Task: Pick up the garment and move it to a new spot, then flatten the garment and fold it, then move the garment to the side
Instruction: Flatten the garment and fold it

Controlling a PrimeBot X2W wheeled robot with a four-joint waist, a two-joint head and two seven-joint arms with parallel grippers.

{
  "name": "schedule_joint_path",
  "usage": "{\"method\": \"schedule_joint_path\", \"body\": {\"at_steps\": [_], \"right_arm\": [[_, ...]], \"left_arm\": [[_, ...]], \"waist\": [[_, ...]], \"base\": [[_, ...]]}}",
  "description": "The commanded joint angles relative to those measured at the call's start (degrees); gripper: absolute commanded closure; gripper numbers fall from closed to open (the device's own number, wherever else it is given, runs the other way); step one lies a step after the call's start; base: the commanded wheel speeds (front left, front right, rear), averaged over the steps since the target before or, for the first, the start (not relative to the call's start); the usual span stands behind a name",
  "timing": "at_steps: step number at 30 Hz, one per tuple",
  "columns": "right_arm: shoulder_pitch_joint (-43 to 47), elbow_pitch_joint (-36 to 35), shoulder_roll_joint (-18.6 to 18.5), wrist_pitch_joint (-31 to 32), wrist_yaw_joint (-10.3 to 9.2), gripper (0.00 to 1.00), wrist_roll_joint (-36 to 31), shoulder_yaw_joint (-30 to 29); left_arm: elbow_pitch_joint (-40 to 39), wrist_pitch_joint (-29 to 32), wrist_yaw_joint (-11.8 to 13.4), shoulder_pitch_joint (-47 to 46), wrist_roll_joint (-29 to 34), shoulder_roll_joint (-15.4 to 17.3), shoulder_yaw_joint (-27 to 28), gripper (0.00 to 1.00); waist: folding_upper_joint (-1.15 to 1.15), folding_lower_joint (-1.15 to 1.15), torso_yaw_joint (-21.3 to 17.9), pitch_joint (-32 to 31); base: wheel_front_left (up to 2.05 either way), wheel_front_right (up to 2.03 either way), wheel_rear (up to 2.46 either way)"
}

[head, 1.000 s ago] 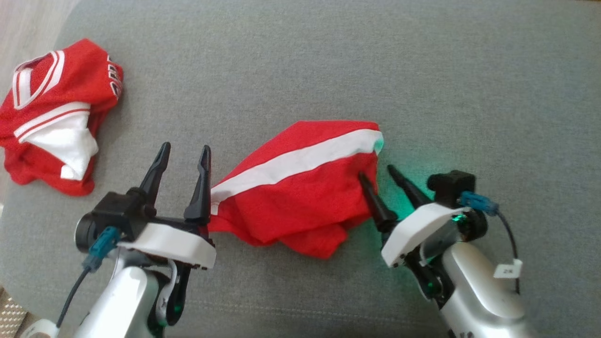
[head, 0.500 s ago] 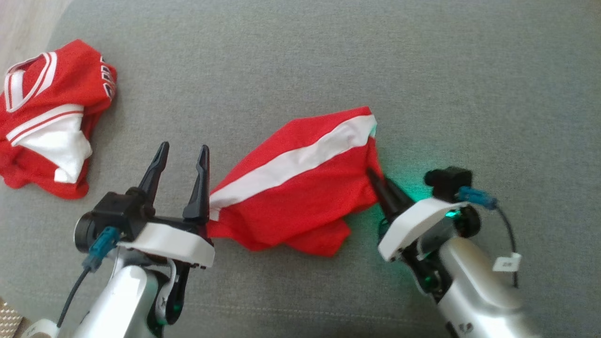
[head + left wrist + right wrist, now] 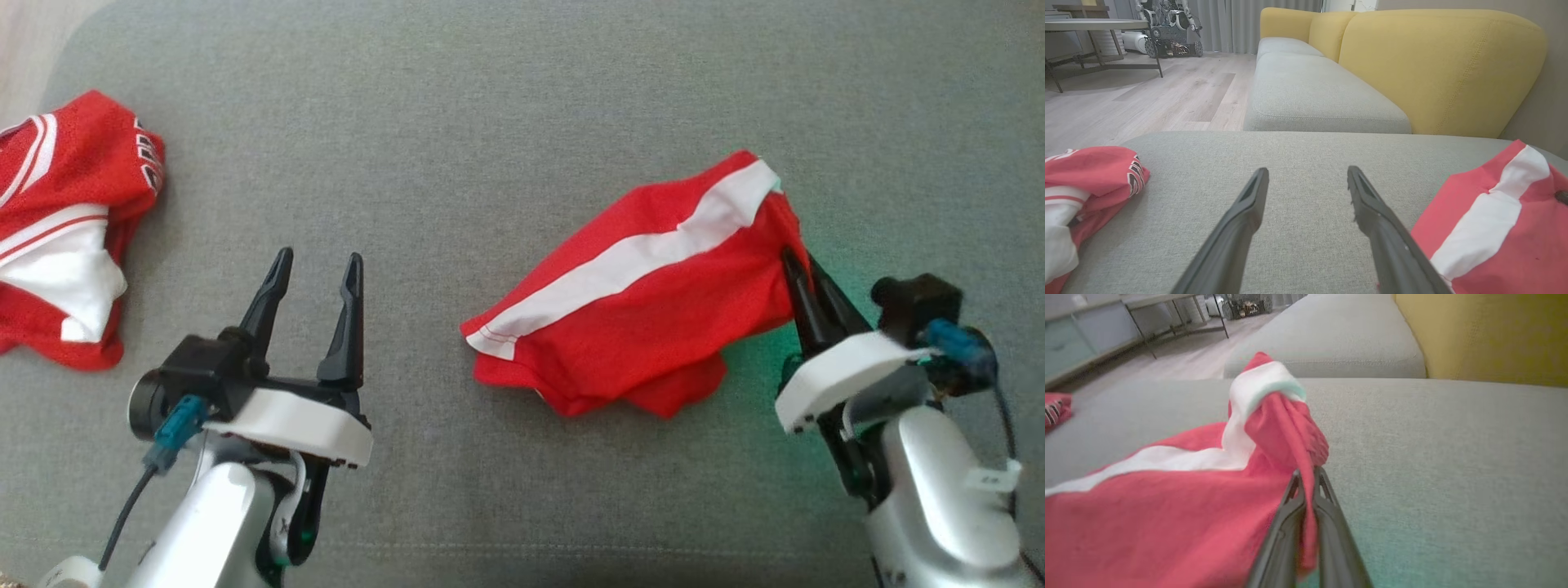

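Garment (image 3: 645, 327) lies bunched on the grey cushion (image 3: 522, 122), right of centre, white stripe up. Right hand (image 3: 798, 269) is clamped on its right edge, low to the cushion: probably a drag grip for the relocate step. Left hand (image 3: 318, 256) is spread wide, empty, well apart. A jersey (image 3: 65, 237) sits far left.

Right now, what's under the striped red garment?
The grey cushion shows all round the striped red garment, which lies on it in loose folds. The right gripper has its jaws shut on the garment's right edge. Anything beneath the folds is covered; cannot tell.
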Motion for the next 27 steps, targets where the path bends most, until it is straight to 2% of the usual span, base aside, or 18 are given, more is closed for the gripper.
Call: {"method": "schedule_joint_path", "body": {"at_steps": [1, 6, 13, 14, 15, 16, 17, 27], "right_arm": [[1.35, -4.57, -0.09, 2.20, -0.04, 1.00, -6.42, 0.14], [6.39, -8.19, 1.31, 7.50, -0.04, 1.00, -15.31, 1.18], [9.48, -7.89, 2.72, 10.24, -0.04, 1.00, -17.30, 2.48], [9.69, -7.64, 3.12, 9.97, -0.04, 0.93, -16.49, 2.75], [9.69, -7.64, 3.12, 9.97, -0.04, 0.93, -16.49, 2.75], [9.74, -7.70, 3.27, 9.55, -0.04, 0.15, -16.05, 2.68], [9.80, -8.57, 3.59, 7.46, -0.04, 0.00, -14.14, 2.20], [10.59, -15.46, 3.78, 1.62, -0.04, 0.00, -7.75, -0.82]], "left_arm": [[-1.90, -0.50, 0.08, -2.09, 0.00, 1.14, 2.36, 0.00], [-1.79, -0.48, -0.14, -2.33, -0.17, 1.25, 2.07, 0.00], [-1.76, -0.30, -0.24, -2.43, -0.29, 1.40, 1.68, 0.00], [-1.66, -0.26, -0.27, -2.43, -0.34, 1.48, 1.58, 0.00], [-1.66, -0.26, -0.27, -2.43, -0.34, 1.48, 1.58, 0.00], [-1.63, -0.23, -0.25, -2.41, -0.36, 1.53, 1.54, 0.00], [-1.53, -0.15, -0.11, -2.13, -0.38, 1.72, 1.45, 0.00], [-1.90, 0.02, 1.33, 0.18, -0.51, 2.56, 1.82, 0.00]], "waist": [[0.00, 0.00, -0.29, 0.05], [0.00, 0.00, -0.54, 0.07], [0.00, 0.00, -0.79, 0.07], [0.00, 0.00, -0.86, -0.06], [0.00, 0.00, -0.86, -0.06], [0.00, 0.00, -0.91, -0.14], [0.00, 0.00, -1.16, -0.72], [0.00, 0.00, -2.19, -3.55]], "base": [[0.00, 0.00, 0.00], [0.00, 0.00, 0.00], [0.00, 0.00, 0.00], [0.00, 0.00, 0.00], [0.00, 0.00, 0.00], [0.00, 0.00, 0.00], [0.00, 0.00, 0.00], [0.00, 0.00, 0.00]]}}
